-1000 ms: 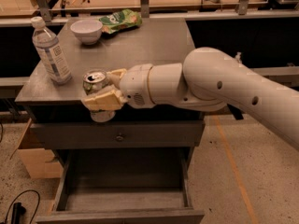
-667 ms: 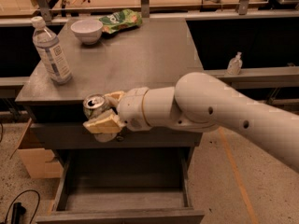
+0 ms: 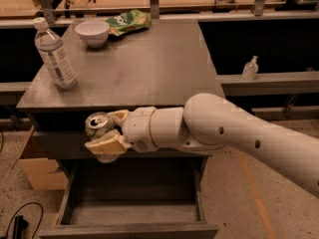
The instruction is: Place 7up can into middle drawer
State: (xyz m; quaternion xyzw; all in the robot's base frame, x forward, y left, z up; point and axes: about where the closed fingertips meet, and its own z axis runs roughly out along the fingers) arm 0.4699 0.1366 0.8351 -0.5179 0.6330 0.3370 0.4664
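Note:
The 7up can (image 3: 97,124) shows its silvery top with pull tab, held in my gripper (image 3: 106,132), whose cream fingers (image 3: 105,145) are shut around its sides. The can hangs in front of the cabinet's top edge, above the left part of the open middle drawer (image 3: 132,210). The drawer is pulled out below, a wide shallow grey box with a flat bare floor. My white arm (image 3: 234,138) reaches in from the right.
On the cabinet top (image 3: 144,68) stand a clear water bottle (image 3: 55,54) at the left, a white bowl (image 3: 92,32) and a green snack bag (image 3: 128,22) at the back. A cardboard box (image 3: 36,169) sits on the floor at the left.
My gripper has carried the can off the cabinet top, forward and down, to hang in front of the cabinet above the open drawer.

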